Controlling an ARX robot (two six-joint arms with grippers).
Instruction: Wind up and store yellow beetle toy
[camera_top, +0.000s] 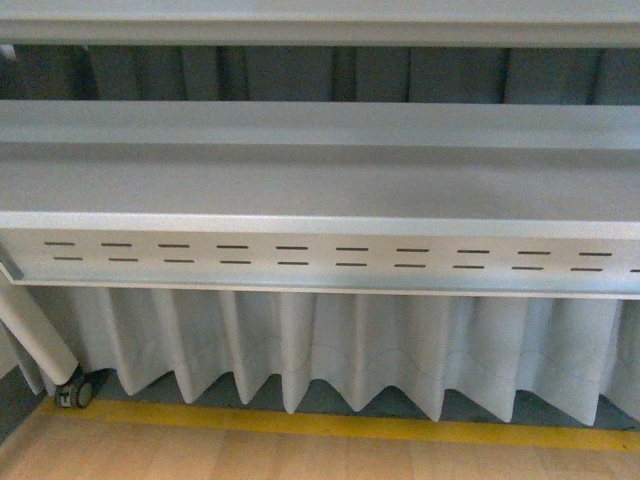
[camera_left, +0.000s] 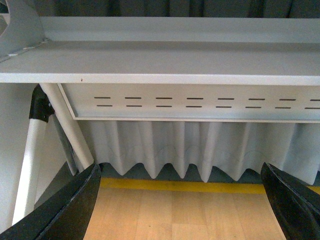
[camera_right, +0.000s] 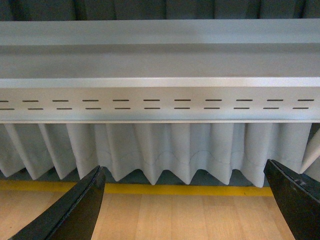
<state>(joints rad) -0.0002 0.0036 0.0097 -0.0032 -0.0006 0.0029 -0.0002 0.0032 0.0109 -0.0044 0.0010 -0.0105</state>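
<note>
my left gripper (camera_left: 180, 172): fingers wide apart, holding nothing | my right gripper (camera_right: 185, 167): spread, holding nothing | ahead: grey shelf (camera_top: 320, 190), pleated curtain (camera_top: 330, 350), wooden floor (camera_top: 300, 460)

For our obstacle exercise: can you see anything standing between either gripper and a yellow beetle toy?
No toy shows in any view. Left gripper and right gripper, open, face a slotted shelf, curtain and floor.

Illumination even, diffuse and moderately bright. The grey shelf (camera_top: 320, 190) darkens softly toward its back. All three views slightly soft; near black fingers (camera_left: 65, 210) blurred.
</note>
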